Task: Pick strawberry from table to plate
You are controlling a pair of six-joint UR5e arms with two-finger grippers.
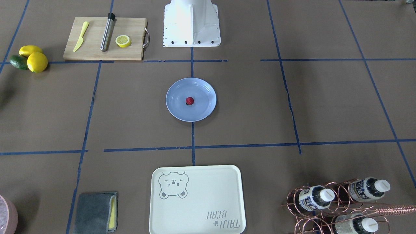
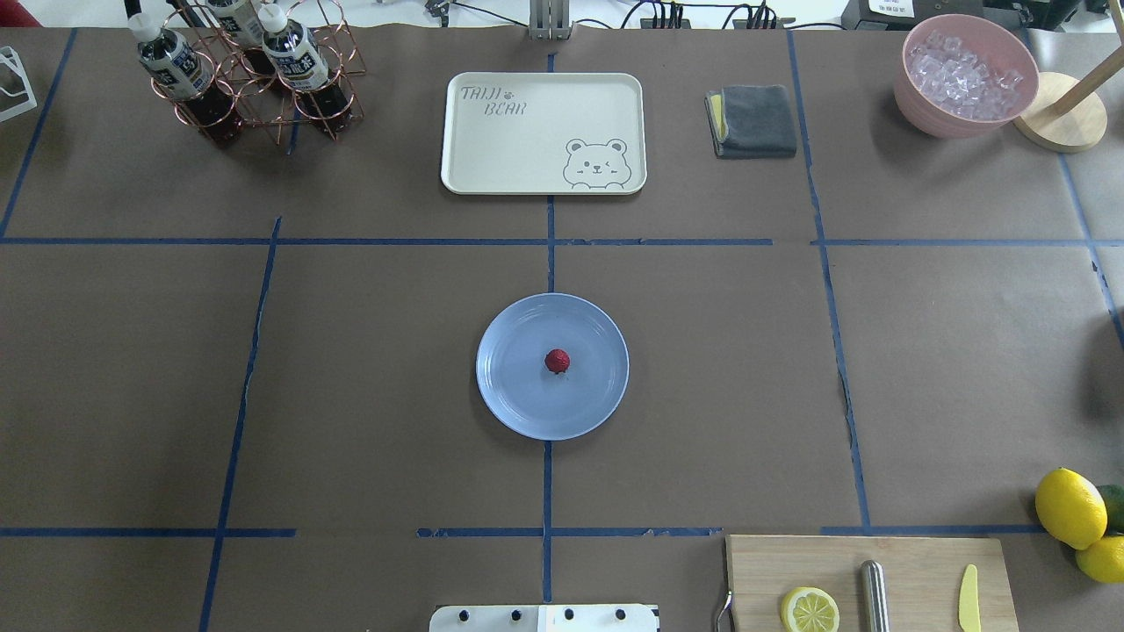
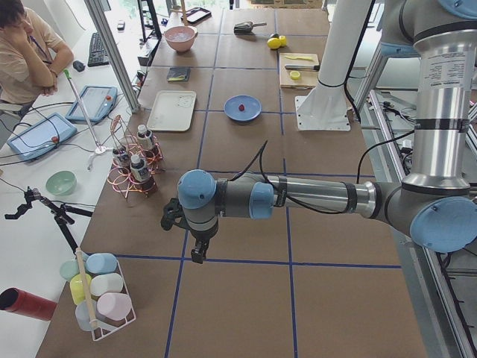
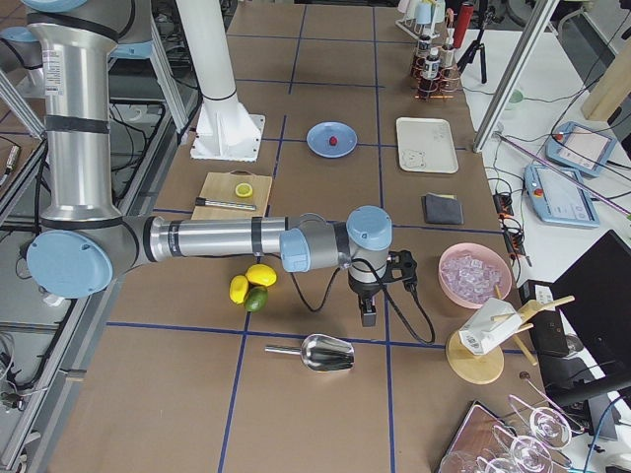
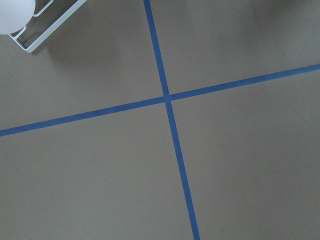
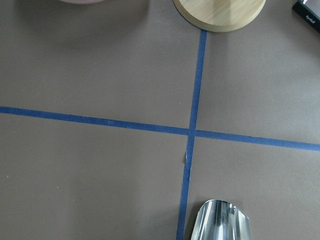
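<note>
The strawberry (image 2: 557, 361) lies at the centre of the plate (image 2: 505, 399), which sits mid-table (image 2: 351, 395) on a tape line. From the plate in the overhead view, the tray (image 2: 492, 158) is at 12 o'clock, the bottle rack (image 2: 255, 88) at 11, the ice bowl (image 2: 966, 79) at 2, the cutting board (image 2: 913, 570) and the lemons (image 2: 1069, 507) at 4. Both arms are well away at the table's ends. The left jaws point down over a tape crossing; the right jaws hang near a scoop (image 4: 327, 352). Whether either pair is released or clenched, I cannot tell.
</note>
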